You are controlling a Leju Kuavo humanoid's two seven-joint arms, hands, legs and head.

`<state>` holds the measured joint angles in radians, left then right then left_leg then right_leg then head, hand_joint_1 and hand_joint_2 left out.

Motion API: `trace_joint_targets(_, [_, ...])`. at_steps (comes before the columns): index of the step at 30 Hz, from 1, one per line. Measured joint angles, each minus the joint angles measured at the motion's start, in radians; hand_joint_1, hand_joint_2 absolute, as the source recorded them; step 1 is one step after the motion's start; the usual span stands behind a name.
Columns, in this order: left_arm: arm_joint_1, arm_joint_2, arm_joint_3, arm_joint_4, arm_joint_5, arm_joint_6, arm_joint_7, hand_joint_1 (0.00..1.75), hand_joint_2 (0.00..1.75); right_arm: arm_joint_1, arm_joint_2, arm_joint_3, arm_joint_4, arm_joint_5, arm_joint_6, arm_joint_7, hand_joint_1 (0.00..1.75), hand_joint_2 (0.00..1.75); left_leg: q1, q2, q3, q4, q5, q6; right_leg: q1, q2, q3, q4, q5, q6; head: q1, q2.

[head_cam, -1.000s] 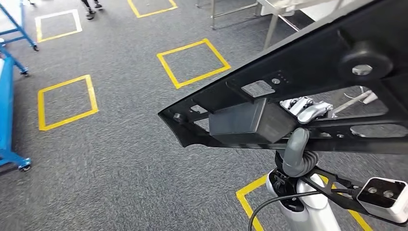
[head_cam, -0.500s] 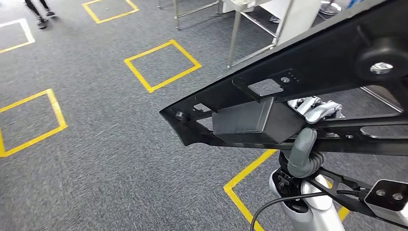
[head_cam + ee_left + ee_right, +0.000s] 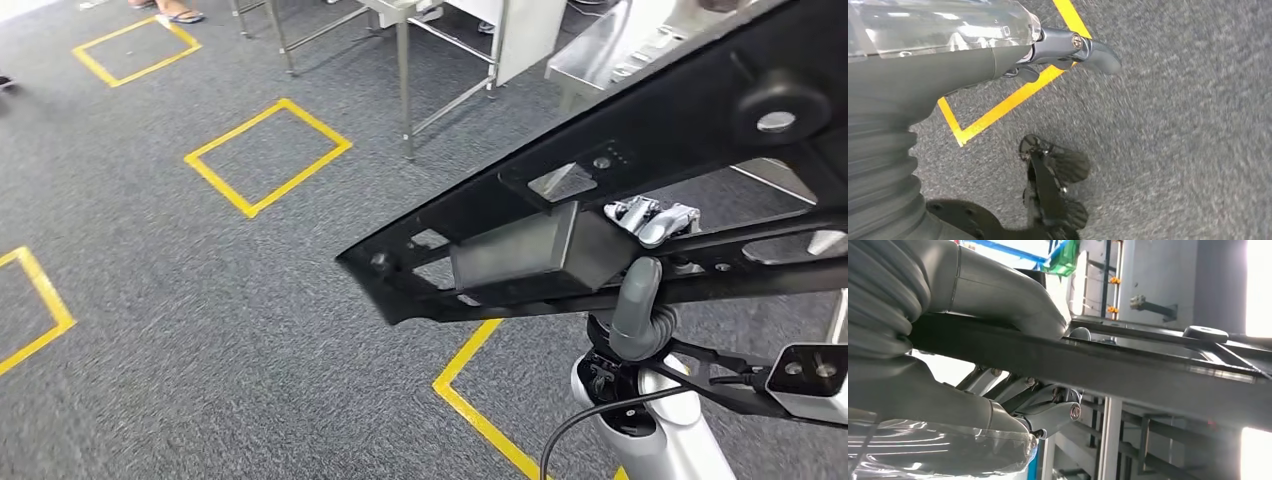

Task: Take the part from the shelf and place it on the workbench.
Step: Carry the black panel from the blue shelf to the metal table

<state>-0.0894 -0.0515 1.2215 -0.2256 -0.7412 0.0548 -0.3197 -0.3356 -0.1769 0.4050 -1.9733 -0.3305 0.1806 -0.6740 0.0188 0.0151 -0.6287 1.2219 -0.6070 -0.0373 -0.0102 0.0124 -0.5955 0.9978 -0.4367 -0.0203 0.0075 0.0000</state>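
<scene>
The right robot hand (image 3: 640, 300) grips a large black part (image 3: 640, 190), a long flat frame with cut-out windows, a dark boxy block on its underside and a round knob near its far end. In the head view the grey thumb rises in front of the frame's lower rail while silver fingers (image 3: 655, 220) show through an opening above it, so the rail sits clamped between them; the part is carried in the air, tilted upward to the right, well above the floor. The right wrist view shows the same hold, thumb on one face of the black bar (image 3: 1128, 370) and fingers curled on the other.

The left robot hand (image 3: 1068, 50) hangs over the grey carpet (image 3: 1188, 130) with nothing in it, its dark fingers extended.

Beneath the part, a yellow tape line (image 3: 480, 400) marks the carpet near the robot. Farther out lies a yellow taped square (image 3: 268, 155), and a second one (image 3: 135, 50) beyond it. At the far edge stand metal table legs (image 3: 405, 90) and a white panel (image 3: 525, 35), with a person's sandalled feet (image 3: 170, 12) at the upper left.
</scene>
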Motion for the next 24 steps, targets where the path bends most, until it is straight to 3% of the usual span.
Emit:
trace_joint_targets(1, [0.001,-0.001,0.000,0.000,0.000,-0.001,0.000,0.00,1.75,-0.003,0.002,0.000,0.004,-0.005,0.014,0.011,1.75,1.75,0.000,-0.006,-0.028,0.050,-0.011,-0.001,0.001,0.014,0.000,0.001,0.000,-0.001,-0.001,0.000])
trace_joint_targets(2, [0.001,-0.001,0.000,0.001,-0.001,-0.003,0.001,0.00,1.75,-0.008,0.005,0.001,0.008,-0.009,0.024,0.022,1.75,1.75,0.000,-0.008,-0.041,0.065,-0.003,0.000,0.003,0.029,0.001,0.002,0.000,-0.001,-0.001,0.000])
trace_joint_targets(3, [0.001,-0.002,0.000,0.001,-0.001,-0.005,0.001,0.00,1.75,-0.015,0.009,0.002,0.011,-0.014,0.031,0.032,1.75,1.75,0.000,-0.011,-0.034,0.039,0.027,0.002,0.004,0.044,0.002,0.003,0.000,0.000,-0.001,0.000])
trace_joint_targets(4, [0.000,-0.002,0.000,0.001,-0.001,-0.007,0.001,0.00,1.75,-0.025,0.013,0.003,0.014,-0.018,0.035,0.038,1.75,1.75,0.000,-0.019,-0.011,-0.023,0.069,0.006,0.004,0.059,0.002,0.005,-0.001,0.001,-0.001,0.000])
trace_joint_targets(6, [-0.002,-0.003,0.000,0.001,-0.002,-0.010,0.002,0.00,1.75,-0.044,0.020,0.003,0.017,-0.026,0.041,0.047,1.75,1.75,0.002,-0.066,0.044,-0.158,0.130,0.016,0.004,0.083,0.000,0.009,-0.002,0.005,0.000,0.000])
trace_joint_targets(8, [-0.003,-0.004,0.000,0.002,-0.002,-0.011,0.004,0.00,1.75,-0.055,0.024,0.003,0.019,-0.031,0.046,0.052,1.75,1.75,0.001,-0.097,0.067,-0.214,0.140,0.024,0.001,0.103,-0.007,0.011,0.001,0.018,0.000,0.000])
trace_joint_targets(10, [-0.004,-0.008,0.000,0.003,-0.002,-0.011,0.007,0.00,1.75,-0.058,0.026,0.003,0.019,-0.035,0.049,0.055,1.75,1.75,0.000,-0.081,0.071,-0.221,0.143,0.032,-0.003,0.121,-0.013,0.009,0.005,0.033,-0.001,0.000])
trace_joint_targets(12, [-0.005,-0.012,0.000,0.004,-0.002,-0.010,0.008,0.00,1.75,-0.062,0.026,0.001,0.019,-0.036,0.051,0.055,1.75,1.75,0.002,-0.056,0.075,-0.232,0.149,0.045,-0.001,0.085,-0.027,0.035,-0.014,0.043,0.002,0.000])
trace_joint_targets(14, [-0.003,-0.013,0.000,0.004,-0.002,-0.009,0.014,0.00,1.75,-0.066,0.026,-0.001,0.019,-0.037,0.058,0.058,1.75,1.75,0.002,-0.028,0.078,-0.238,0.151,0.053,0.001,0.021,-0.078,0.143,-0.073,0.052,0.007,0.000])
trace_joint_targets(16, [0.000,-0.013,0.000,0.005,-0.002,-0.008,0.022,0.00,1.75,-0.067,0.027,-0.002,0.019,-0.036,0.066,0.067,1.75,1.75,0.000,0.001,0.078,-0.236,0.149,0.056,-0.003,-0.001,-0.143,0.275,-0.125,0.060,0.008,0.000])
trace_joint_targets(17, [0.000,-0.014,0.000,0.005,-0.002,-0.008,0.024,0.00,1.75,-0.067,0.028,-0.002,0.020,-0.035,0.068,0.073,1.75,1.75,0.000,0.015,0.078,-0.236,0.147,0.055,-0.006,-0.004,-0.155,0.301,-0.126,0.063,0.009,0.000])
trace_joint_targets(18, [0.000,-0.014,0.000,0.005,-0.002,-0.009,0.025,0.00,1.75,-0.068,0.030,-0.002,0.020,-0.034,0.069,0.079,1.75,1.75,0.000,0.027,0.079,-0.234,0.145,0.054,-0.008,-0.008,-0.147,0.286,-0.108,0.065,0.009,0.000])
trace_joint_targets(19, [-0.001,-0.016,0.000,0.005,-0.002,-0.009,0.024,0.00,1.75,-0.071,0.032,-0.002,0.020,-0.033,0.069,0.085,1.75,1.75,0.000,0.039,0.081,-0.233,0.142,0.051,-0.009,-0.017,-0.117,0.229,-0.075,0.065,0.009,0.000])
trace_joint_targets(21, [-0.003,-0.018,0.000,0.005,0.001,-0.011,0.020,0.00,1.75,-0.081,0.036,-0.002,0.021,-0.029,0.068,0.094,1.75,1.75,-0.004,0.059,0.087,-0.230,0.134,0.043,-0.004,-0.061,-0.040,0.082,-0.018,0.057,0.009,0.000])
trace_joint_targets(23, [-0.005,-0.018,0.000,0.005,0.002,-0.012,0.014,0.00,1.75,-0.091,0.043,-0.001,0.021,-0.024,0.066,0.101,1.75,1.75,-0.009,0.076,0.092,-0.227,0.127,0.032,0.004,-0.086,-0.007,0.015,-0.003,0.042,0.007,0.000])
trace_joint_targets(24, [-0.006,-0.018,0.000,0.005,0.002,-0.012,0.012,0.00,1.75,-0.094,0.046,0.000,0.021,-0.022,0.065,0.104,1.75,1.75,-0.011,0.085,0.094,-0.228,0.125,0.026,0.008,-0.078,-0.009,0.014,-0.005,0.035,0.006,0.000])
